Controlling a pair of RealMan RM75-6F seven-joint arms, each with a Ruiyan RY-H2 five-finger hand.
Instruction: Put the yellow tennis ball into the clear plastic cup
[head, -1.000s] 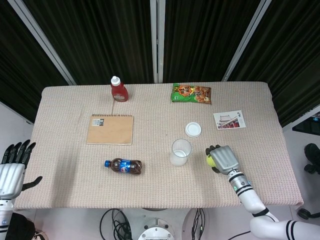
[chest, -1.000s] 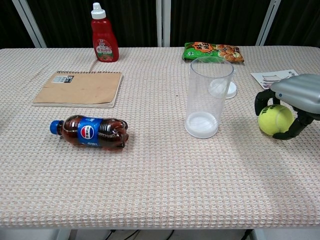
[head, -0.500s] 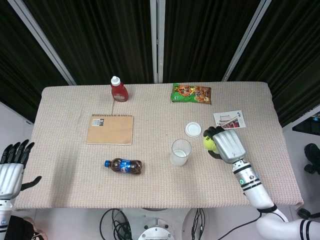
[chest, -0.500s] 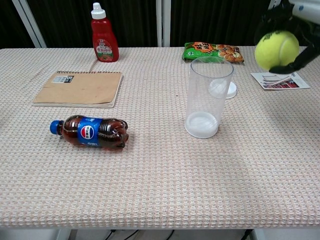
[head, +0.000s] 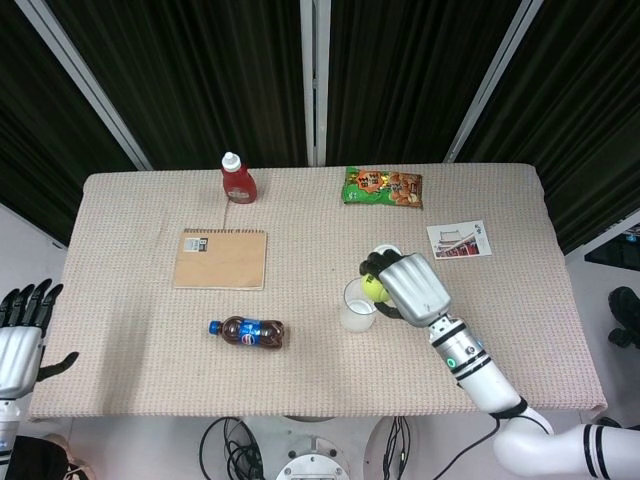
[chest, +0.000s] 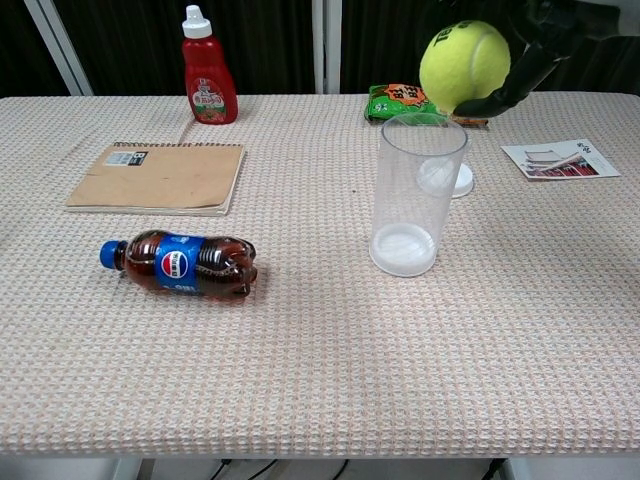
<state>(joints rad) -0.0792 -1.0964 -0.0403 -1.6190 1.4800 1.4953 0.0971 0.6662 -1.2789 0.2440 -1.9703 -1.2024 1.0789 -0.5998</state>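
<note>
dark curtains with pale metal uprights back a table (head: 150, 360) covered in beige woven cloth. above it, the right hand (head: 408, 287) grips the yellow tennis ball (chest: 465, 66) in the air, just over and slightly to the right of the mouth of the clear plastic cup (chest: 417, 195), which stands upright and empty near the table's middle. in the chest view the hand is mostly cut off by the top edge; only dark fingers (chest: 520, 75) curled round the ball's right side show, and part of the ball's lettering is too small to read. from the head view much of the yellow ball shows between the hand's dark fingers and thumb at the cup's rim.

a white lid (chest: 458, 178) lies just behind the cup, partly seen through its wall. a postcard (head: 459, 240) lies to the right, a green snack packet (head: 383, 187) at the far edge, half hidden behind ball and cup in the chest view. a red ketchup bottle (head: 238, 179) stands at the back, a brown notebook (head: 221, 259) lies flat left of centre, and a cola bottle (head: 247, 332) rests on its side nearer the front.

the left hand (head: 22, 330) hangs off the table's left edge, holding nothing, fingers straight and apart, cut by the frame.
</note>
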